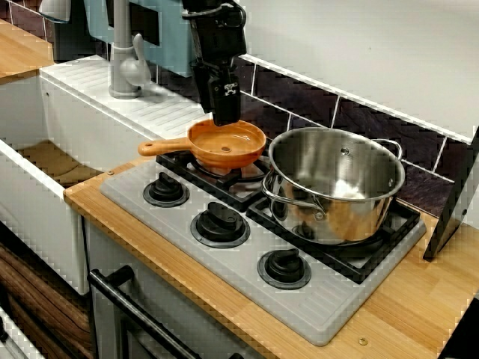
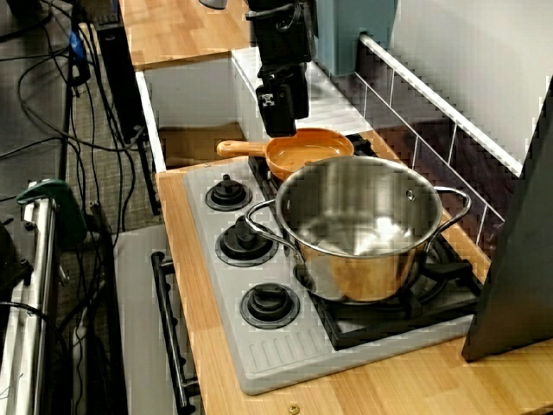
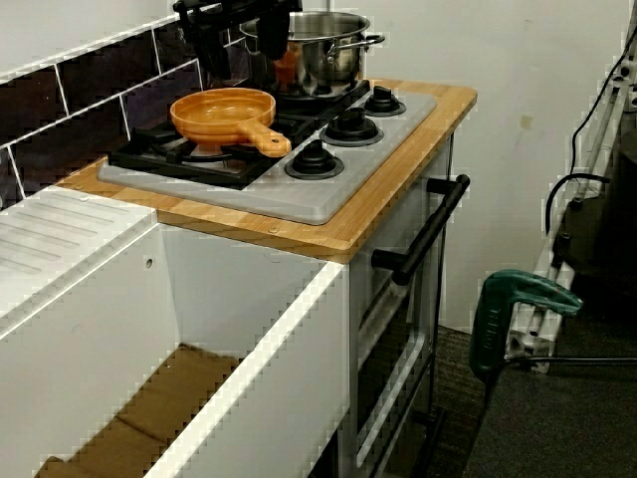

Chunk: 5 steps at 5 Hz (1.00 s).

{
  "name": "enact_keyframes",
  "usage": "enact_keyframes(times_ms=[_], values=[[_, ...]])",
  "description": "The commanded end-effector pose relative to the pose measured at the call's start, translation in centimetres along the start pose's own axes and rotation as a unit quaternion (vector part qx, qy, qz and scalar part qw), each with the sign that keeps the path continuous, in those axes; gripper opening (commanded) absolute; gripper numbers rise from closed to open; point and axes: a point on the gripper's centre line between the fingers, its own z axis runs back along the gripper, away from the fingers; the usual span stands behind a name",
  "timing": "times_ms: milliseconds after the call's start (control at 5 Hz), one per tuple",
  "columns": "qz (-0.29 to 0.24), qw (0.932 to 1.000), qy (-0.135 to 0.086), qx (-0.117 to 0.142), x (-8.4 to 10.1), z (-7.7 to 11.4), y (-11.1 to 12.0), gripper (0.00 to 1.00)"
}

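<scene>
Front view: orange pan beneath tool.

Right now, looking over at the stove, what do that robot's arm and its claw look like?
The arm is black and boxy, built of blocky segments. Its gripper is a narrow black block with a small white marking on its side. The fingers are too dark to make out singly.

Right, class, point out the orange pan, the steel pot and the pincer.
Orange pan (image 1: 227, 143): front view, inside of its bowl.
Steel pot (image 1: 335, 178): front view, on its inner wall.
Pincer (image 1: 226, 118): front view, between its fingertips.
</scene>
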Motion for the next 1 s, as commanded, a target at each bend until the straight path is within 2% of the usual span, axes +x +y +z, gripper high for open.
enact_keyframes(times_ms=[0,400,800], values=[[-0.137,0.9904,0.015,-0.008,-1.2,-0.6,-1.4,1.00],[-0.139,0.9898,0.032,-0.006,-1.8,-2.1,-1.5,1.00],[-0.133,0.9899,0.048,0.008,-2.5,-4.1,-1.4,1.00]])
